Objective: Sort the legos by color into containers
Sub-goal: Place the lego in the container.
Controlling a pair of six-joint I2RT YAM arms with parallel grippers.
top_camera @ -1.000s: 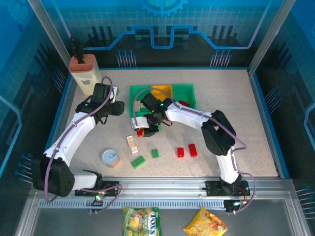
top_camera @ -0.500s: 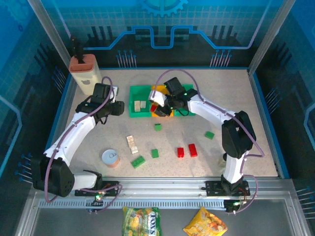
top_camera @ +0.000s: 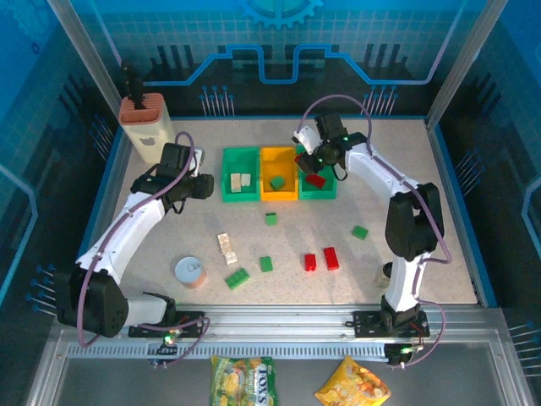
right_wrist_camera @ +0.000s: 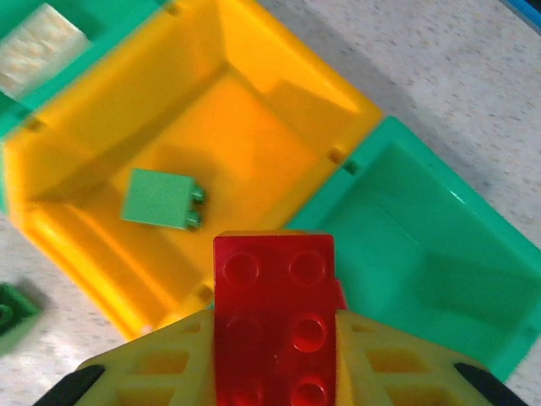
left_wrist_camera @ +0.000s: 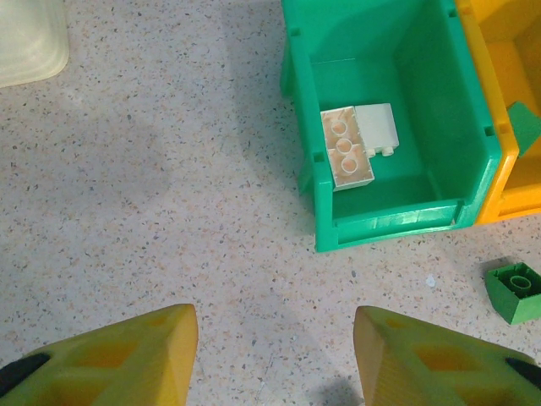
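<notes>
Three trays stand in a row: left green tray (top_camera: 228,188), orange tray (top_camera: 278,155), right green tray (top_camera: 328,188). My right gripper (top_camera: 313,162) hovers over the seam between the orange tray (right_wrist_camera: 76,228) and the right green tray (right_wrist_camera: 439,271), shut on a red brick (right_wrist_camera: 275,313). A green brick (right_wrist_camera: 161,199) lies in the orange tray. Cream bricks (left_wrist_camera: 348,152) lie in the left green tray (left_wrist_camera: 304,152). My left gripper (left_wrist_camera: 275,338) is open over bare table left of the trays. Loose on the table are green bricks (top_camera: 270,218), red bricks (top_camera: 319,260) and cream bricks (top_camera: 226,246).
A beige knife block (top_camera: 145,127) stands at the back left. A round white-lidded can (top_camera: 189,271) sits front left beside a green brick (top_camera: 237,277). Another green brick (top_camera: 360,231) lies right of centre. A red brick (top_camera: 315,179) shows in the right green tray.
My right gripper has swung from the table's middle up across the orange tray to the right green tray, carrying the red brick. A green brick now lies in the orange tray. The left arm is still.
</notes>
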